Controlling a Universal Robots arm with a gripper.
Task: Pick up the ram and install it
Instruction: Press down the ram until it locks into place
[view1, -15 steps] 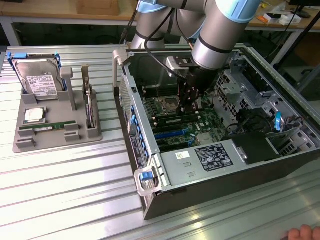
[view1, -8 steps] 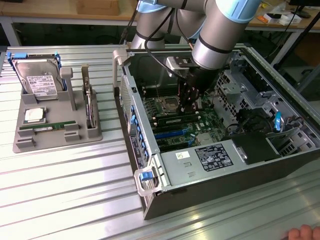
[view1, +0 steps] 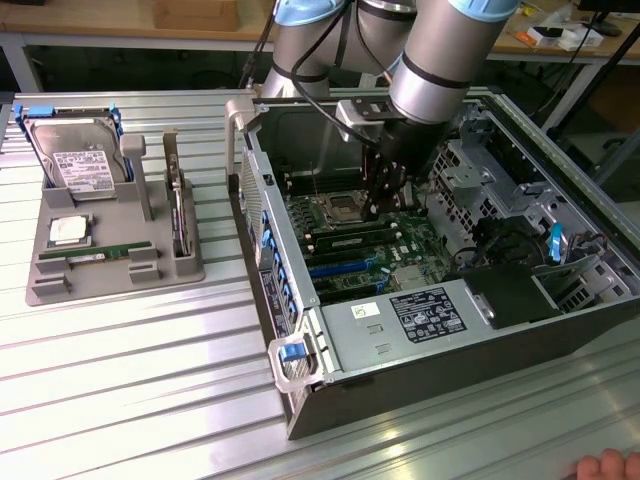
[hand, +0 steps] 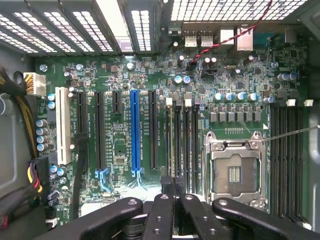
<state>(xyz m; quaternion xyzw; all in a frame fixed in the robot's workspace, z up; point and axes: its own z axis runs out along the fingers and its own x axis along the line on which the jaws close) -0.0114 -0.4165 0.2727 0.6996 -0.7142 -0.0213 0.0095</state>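
The claw (hand: 173, 181), fingers pressed together on nothing I can see, hangs just above the memory slots (hand: 182, 135). The ram (view1: 96, 255) stands right at its tips, in a memory slot. Pickup looks done to me; pressing calls for shut fingers.

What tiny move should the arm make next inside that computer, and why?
Probably a short push straight down. The gripper is shut, its tips at the end of what looks like the ram, standing edge-on in a memory slot near the empty processor socket. Whether it is fully seated I cannot tell, so a gentle press seems safest.
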